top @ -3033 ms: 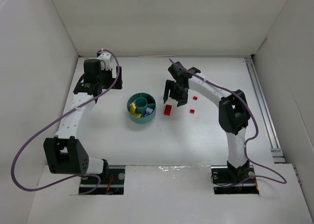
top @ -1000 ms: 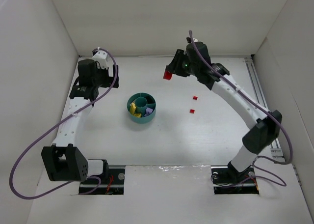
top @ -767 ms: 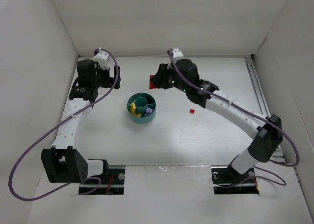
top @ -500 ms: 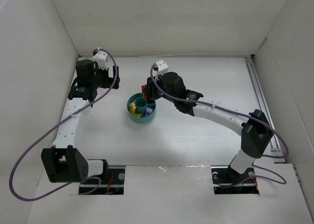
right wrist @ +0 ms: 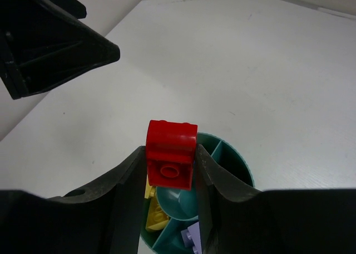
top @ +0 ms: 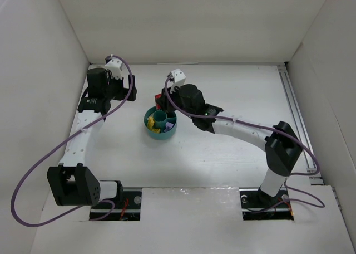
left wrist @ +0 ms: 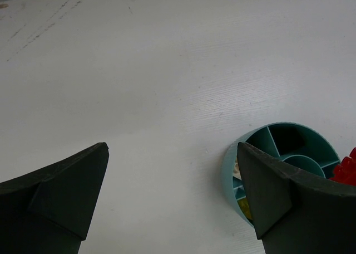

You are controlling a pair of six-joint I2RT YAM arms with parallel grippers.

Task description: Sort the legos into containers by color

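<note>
A teal dish (top: 160, 132) of wedge-shaped containers with a central round cup stands mid-table. Yellow legos (right wrist: 155, 214) lie in one wedge and a lavender one (right wrist: 191, 235) in another. My right gripper (right wrist: 171, 156) is shut on a red lego (right wrist: 171, 152) and holds it just above the dish's (right wrist: 240, 164) far rim, beside the central cup. In the top view the red lego (top: 160, 101) shows at that gripper (top: 163, 102). My left gripper (left wrist: 172, 193) hangs open over bare table to the left of the dish (left wrist: 229, 164), holding nothing.
White walls close in the table at the back and on both sides. A rail (top: 295, 115) runs along the right edge. My right arm (top: 239, 130) stretches across the table's middle, and my left gripper (top: 119, 92) stays at the back left.
My right arm has swung left from the back middle with the red lego in its grip, stopping over the dish's far rim. The left arm has barely moved.
</note>
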